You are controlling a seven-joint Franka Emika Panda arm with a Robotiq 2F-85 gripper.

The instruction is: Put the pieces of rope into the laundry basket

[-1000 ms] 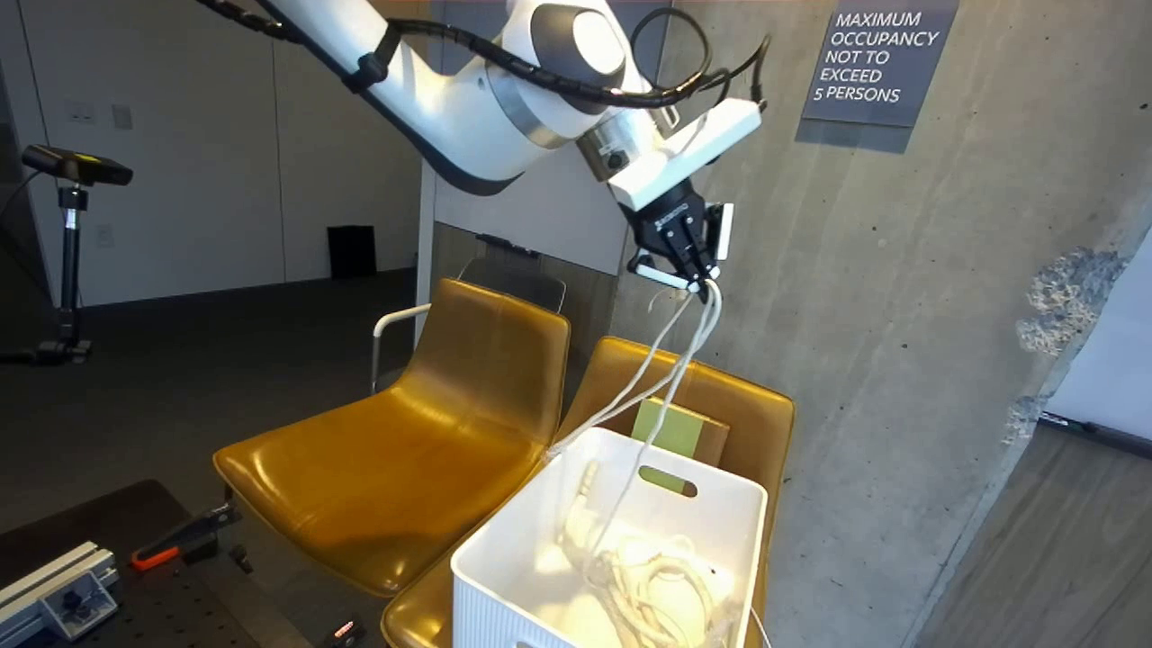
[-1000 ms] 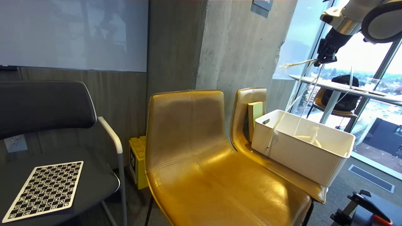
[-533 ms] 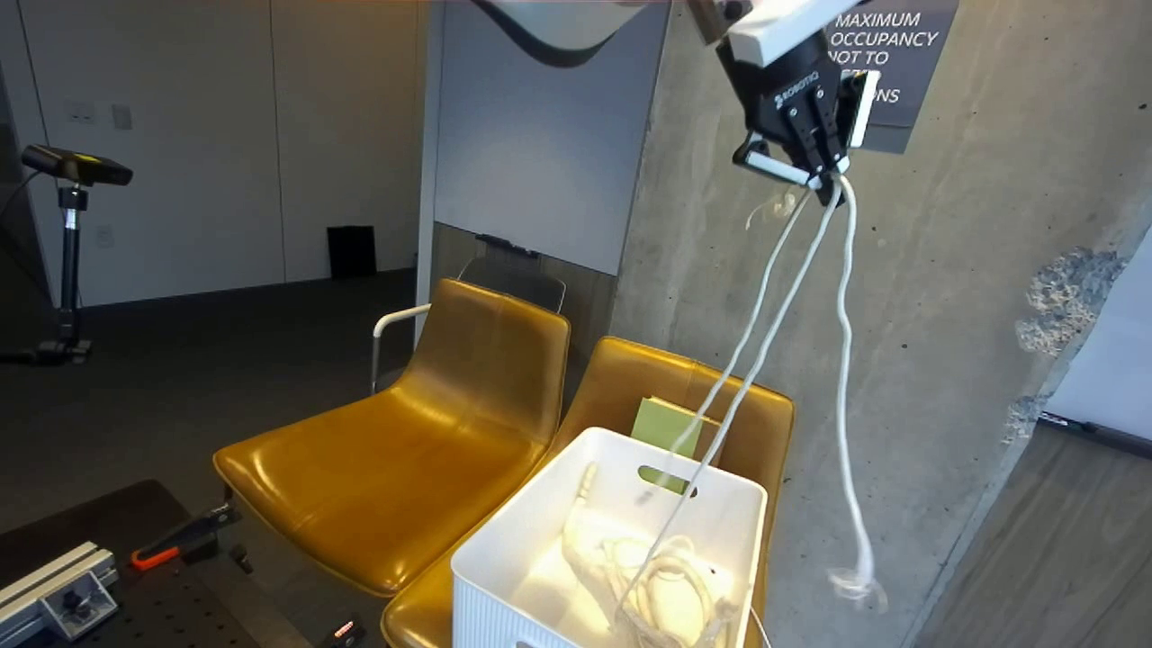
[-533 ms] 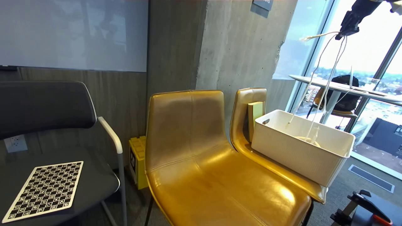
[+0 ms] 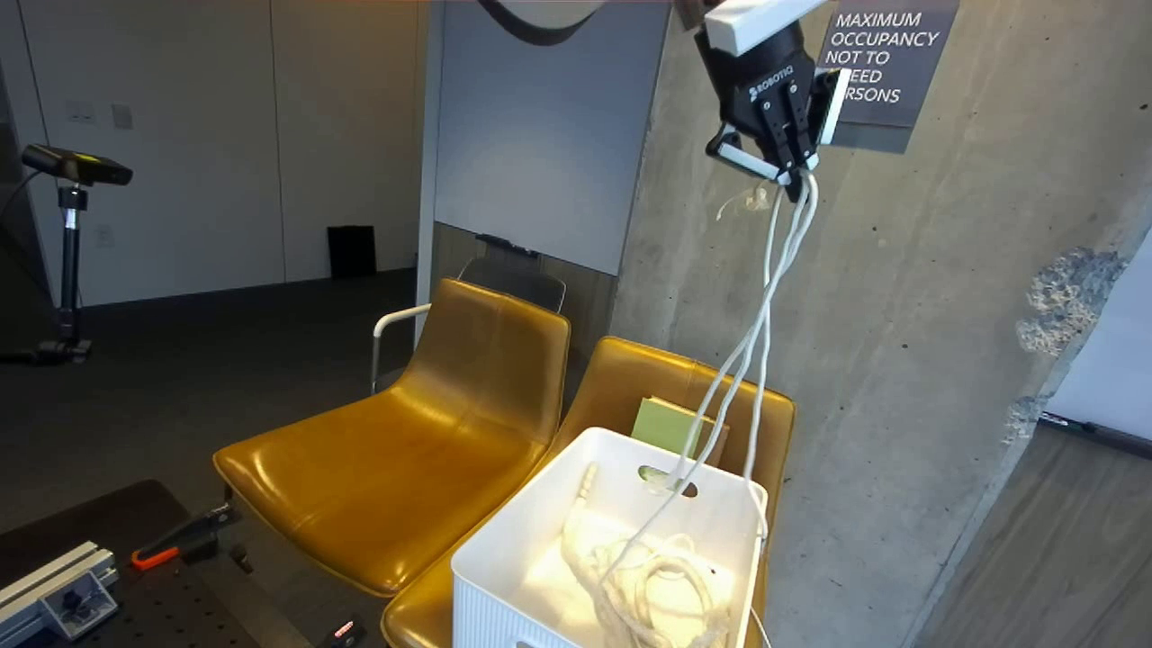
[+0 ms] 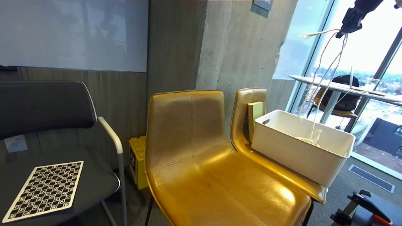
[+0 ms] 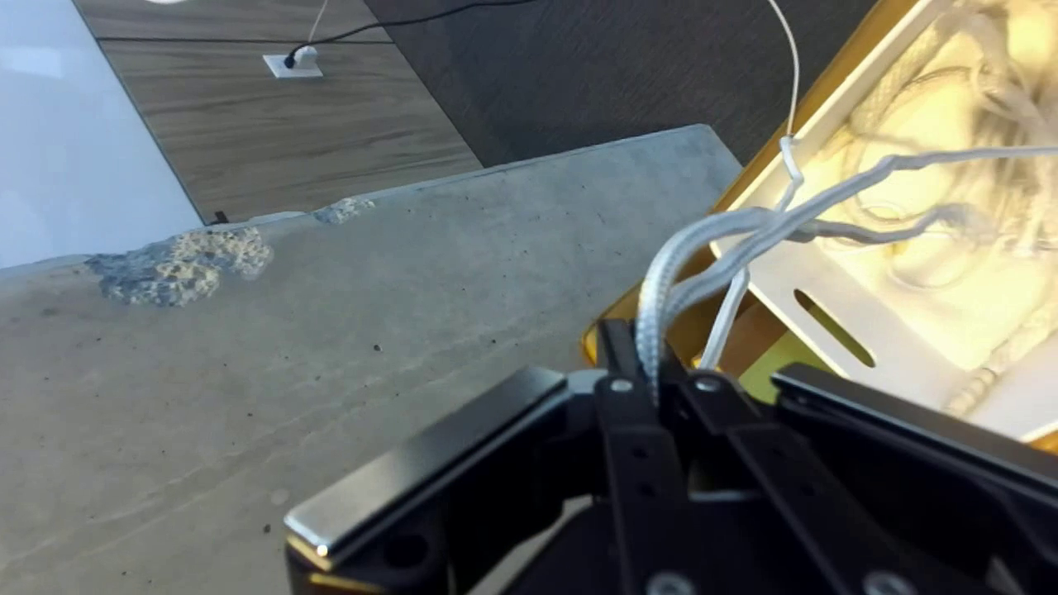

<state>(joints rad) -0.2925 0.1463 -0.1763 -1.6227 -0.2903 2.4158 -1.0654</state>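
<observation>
Wrist view shows my pincer clenched on strands of rope, higher than the basket. One strand no longer dangles free outside it; in an exterior view it now meets the basket's rim, while another reaches down inside, over the rope pile there. I judge the load better placed for release, though that stray end may fall outside. Above the basket, my casing reads ROBOTIQ, and a sign reads MAXIMUM OCCUPANCY NOT TO, the rest partly hidden behind me.

White rope hangs into the basket (more inside).
</observation>
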